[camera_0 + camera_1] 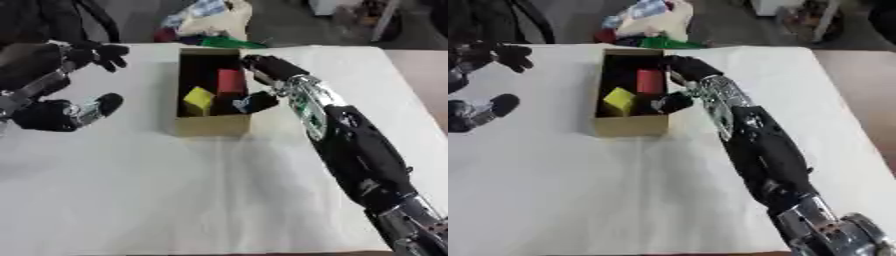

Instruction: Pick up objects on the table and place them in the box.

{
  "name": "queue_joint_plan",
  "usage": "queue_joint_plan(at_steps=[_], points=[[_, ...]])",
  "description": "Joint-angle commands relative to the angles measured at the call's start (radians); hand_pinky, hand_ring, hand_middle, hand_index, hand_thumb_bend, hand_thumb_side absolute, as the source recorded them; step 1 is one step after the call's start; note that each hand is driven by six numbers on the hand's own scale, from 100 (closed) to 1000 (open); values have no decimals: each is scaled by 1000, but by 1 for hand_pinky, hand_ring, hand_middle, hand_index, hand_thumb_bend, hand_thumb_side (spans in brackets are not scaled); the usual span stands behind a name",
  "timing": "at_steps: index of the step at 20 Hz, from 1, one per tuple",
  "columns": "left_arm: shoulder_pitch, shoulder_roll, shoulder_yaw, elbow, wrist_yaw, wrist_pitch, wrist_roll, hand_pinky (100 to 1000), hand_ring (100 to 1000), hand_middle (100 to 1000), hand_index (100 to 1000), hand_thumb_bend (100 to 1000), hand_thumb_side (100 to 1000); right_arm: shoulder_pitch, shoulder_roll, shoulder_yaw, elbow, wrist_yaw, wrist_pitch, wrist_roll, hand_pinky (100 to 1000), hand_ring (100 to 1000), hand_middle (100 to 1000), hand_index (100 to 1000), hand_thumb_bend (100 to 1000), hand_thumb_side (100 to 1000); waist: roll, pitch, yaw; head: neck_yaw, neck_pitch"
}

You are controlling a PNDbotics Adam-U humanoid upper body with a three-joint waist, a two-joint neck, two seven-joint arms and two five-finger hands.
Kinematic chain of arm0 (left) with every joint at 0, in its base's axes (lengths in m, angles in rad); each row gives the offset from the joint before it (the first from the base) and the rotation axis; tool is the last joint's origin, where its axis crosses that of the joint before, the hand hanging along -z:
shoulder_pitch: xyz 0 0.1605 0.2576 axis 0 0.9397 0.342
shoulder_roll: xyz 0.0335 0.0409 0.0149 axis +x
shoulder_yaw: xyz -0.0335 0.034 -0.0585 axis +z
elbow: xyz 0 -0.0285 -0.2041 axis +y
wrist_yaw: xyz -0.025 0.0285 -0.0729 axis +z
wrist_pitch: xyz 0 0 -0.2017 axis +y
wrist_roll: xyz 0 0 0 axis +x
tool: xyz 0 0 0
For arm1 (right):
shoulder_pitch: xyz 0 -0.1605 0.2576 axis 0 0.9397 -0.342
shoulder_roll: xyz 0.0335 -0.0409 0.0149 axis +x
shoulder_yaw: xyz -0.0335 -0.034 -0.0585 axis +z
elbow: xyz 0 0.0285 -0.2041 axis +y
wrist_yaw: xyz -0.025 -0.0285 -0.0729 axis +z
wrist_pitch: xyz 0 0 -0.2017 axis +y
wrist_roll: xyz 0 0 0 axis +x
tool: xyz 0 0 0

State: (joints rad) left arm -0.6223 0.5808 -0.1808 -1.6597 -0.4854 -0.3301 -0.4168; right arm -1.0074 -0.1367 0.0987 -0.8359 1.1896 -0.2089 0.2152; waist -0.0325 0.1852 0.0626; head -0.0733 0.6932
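Observation:
An open cardboard box (210,126) stands at the far middle of the white table. Inside it lie a red block (230,81) and a yellow block (199,100). My right hand (273,70) reaches over the box's right wall, open, with its fingers stretched above the interior and the thumb lower down. A small blue patch (242,104) shows right at the thumb; whether it is on the thumb itself or is a separate thing, and whether the thumb would then be touching it, I cannot tell. My left hand (52,112) hovers open to the left of the box, fingers spread.
A heap of bags and coloured things (206,20) lies past the table's far edge, behind the box. White cloth (175,190) covers the table. My right forearm (359,150) crosses the right half of it.

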Motion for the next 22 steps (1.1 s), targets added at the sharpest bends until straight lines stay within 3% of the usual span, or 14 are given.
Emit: queue_joint_plan(at_steps=[1, 6, 10, 13, 16, 22], points=[[-7, 16, 15, -7, 6, 2, -3, 799, 740, 755, 977, 325, 963, -28, -21, -8, -27, 14, 3, -23, 868, 895, 882, 1000, 641, 776, 6, -20, -3, 1, -8], [2, 18, 21, 1, 11, 3, -4, 798, 738, 753, 978, 319, 967, -28, -36, 4, -88, -26, -14, -57, 859, 890, 871, 1000, 639, 799, 9, -21, -14, 7, -5], [15, 21, 29, 4, 16, 5, 2, 796, 736, 751, 977, 309, 971, -8, -83, 41, -180, -148, -60, -73, 843, 879, 852, 998, 567, 772, 9, -21, -27, 16, -5], [31, 26, 41, 3, 21, 9, 14, 794, 734, 746, 976, 300, 973, 31, -151, 86, -276, -320, -89, -83, 826, 870, 840, 984, 505, 750, 10, -19, -39, 25, -9], [49, 29, 56, 0, 28, 16, 33, 789, 729, 738, 977, 260, 989, 81, -229, 140, -390, -508, -84, -91, 805, 859, 830, 974, 445, 731, 9, -16, -52, 31, -18], [79, 19, 76, -9, 53, 31, 71, 782, 721, 731, 978, 220, 1000, 201, -335, 205, -616, -886, 12, -147, 753, 829, 796, 942, 396, 704, 10, -11, -71, 33, -30]])
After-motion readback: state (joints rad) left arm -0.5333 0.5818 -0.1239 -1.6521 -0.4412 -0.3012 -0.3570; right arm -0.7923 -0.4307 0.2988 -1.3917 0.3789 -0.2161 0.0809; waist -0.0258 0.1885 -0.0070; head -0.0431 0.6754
